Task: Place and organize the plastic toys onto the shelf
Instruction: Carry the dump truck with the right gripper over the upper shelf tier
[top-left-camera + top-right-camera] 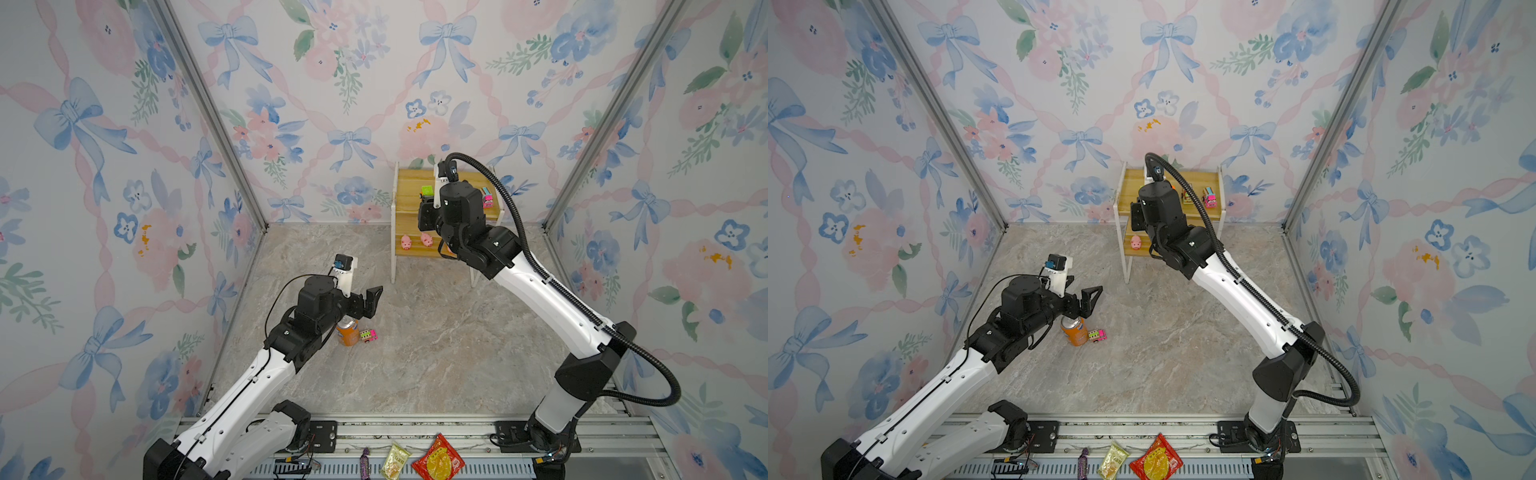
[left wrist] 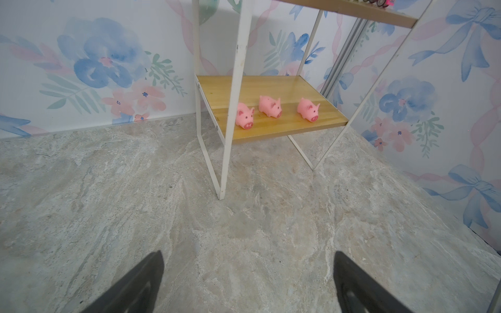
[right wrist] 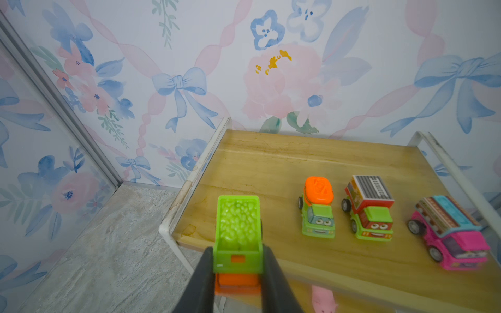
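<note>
Gripping a green dump truck by its sides, the right claw is clamped on the toy at the front left corner of the upper board of the shelf. The truck's tipper bed lies over the board, and its orange underside shows at the board's front edge. Whether the wheels touch the wood cannot be told.

Upper board of the shelf: three trucks stand in a row to the right of the held one, apart from each other, faces toward the front edge. In order outward from the held truck:
- green mixer truck with an orange drum
- red-and-green truck with a striped roof
- pink truck at the right end, near the white side rail

Lower board of the shelf: three pink pigs stand in a row, apart from one another.

Off the shelf: one pink-and-green truck sits on the marbled surface, well out in front of the shelf and to its left, just beside a standing orange soda can. The left claw hangs near the can, on the side toward the shelf, jaws wide apart and holding nothing. Three snack packets lie on the metal rail at the edge farthest from the shelf.
</note>
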